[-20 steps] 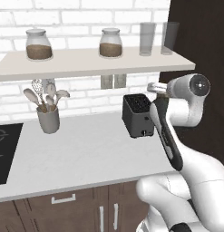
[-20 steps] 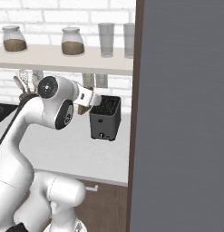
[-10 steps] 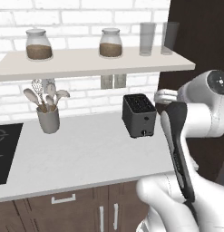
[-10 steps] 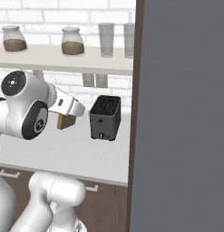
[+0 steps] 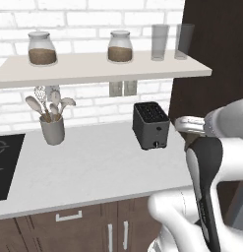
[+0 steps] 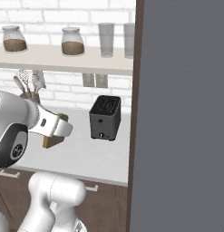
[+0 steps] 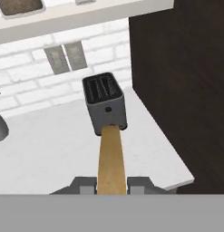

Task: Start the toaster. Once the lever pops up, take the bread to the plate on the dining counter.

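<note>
So the end effector [image 7: 111,183] is clamped on the bread [image 7: 111,158], a tan slice seen edge-on in the hand view, sticking straight out between the two fingertips [image 7: 85,185]. From the right base view you can just catch a brown corner of the bread [image 6: 53,139] poking out under the white wrist, held up in the air above the desk [image 6: 86,152] and off to the left of the toaster [image 6: 104,118]. The toaster [image 5: 151,125] sits on the pale desk [image 5: 93,167] near its right end, close to the dark tall panel [image 5: 216,54], slots looking empty from up top. Over on the left there's a utensil cup [image 5: 52,129] with spoons, and a shelf [image 5: 93,66] above with two jars and two glasses.
</note>
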Robot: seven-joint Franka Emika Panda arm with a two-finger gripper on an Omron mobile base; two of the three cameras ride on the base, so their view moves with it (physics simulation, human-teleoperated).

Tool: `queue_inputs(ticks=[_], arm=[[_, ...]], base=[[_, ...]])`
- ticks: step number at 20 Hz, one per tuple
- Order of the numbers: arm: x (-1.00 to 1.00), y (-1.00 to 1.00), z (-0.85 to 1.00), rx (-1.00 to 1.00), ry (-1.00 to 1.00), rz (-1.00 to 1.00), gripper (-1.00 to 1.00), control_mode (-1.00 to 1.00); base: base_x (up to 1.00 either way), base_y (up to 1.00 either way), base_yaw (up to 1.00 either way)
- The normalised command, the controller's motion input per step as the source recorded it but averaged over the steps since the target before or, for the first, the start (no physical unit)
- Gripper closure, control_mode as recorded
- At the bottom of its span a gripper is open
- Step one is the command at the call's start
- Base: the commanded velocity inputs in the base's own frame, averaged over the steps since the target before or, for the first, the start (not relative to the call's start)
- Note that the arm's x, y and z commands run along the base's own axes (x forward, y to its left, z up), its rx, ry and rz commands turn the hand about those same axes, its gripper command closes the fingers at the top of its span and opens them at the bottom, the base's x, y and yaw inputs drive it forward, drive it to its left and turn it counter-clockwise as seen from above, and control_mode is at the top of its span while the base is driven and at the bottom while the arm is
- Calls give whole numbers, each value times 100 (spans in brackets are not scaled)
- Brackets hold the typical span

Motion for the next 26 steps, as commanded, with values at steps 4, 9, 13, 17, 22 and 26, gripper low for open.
queue_inputs(ticks=[4,9,13,17,22,26], arm=[[-38,5,0,0,4,0,100,-100],[0,0,0,0,0,0,100,100],[0,0,0,0,0,0,100,100],[0,0,0,0,0,0,100,100],[0,0,0,0,0,0,100,100],[0,0,0,0,0,0,100,100]], base=[[0,0,0],[-96,11,-1],[-98,26,-8],[-48,40,-27],[-23,23,-79],[-37,3,-89]])
